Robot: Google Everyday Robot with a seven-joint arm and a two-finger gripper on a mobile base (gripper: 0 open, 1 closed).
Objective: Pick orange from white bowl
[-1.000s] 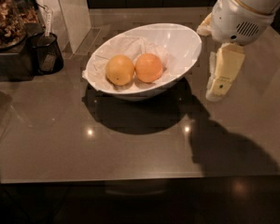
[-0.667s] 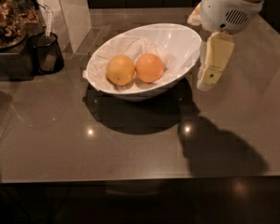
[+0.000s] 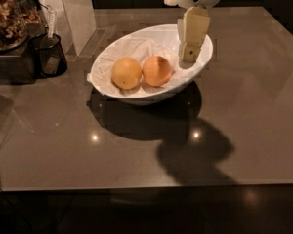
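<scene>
White bowl (image 3: pixel 147 97), lined with crumpled paper (image 3: pixel 136 48), stands on the table (image 3: pixel 244 130). It holds two fruits: the orange (image 3: pixel 157 70) near centre, and a paler fruit (image 3: pixel 126 73) touching it at its 9 o'clock. The gripper (image 3: pixel 189 56) hangs over the bowl's interior at the orange's 2 o'clock, apart from it. It is spread fully open. Earlier it hung outside the rim at the bowl's 3 o'clock. Both fruits are unmoved.
</scene>
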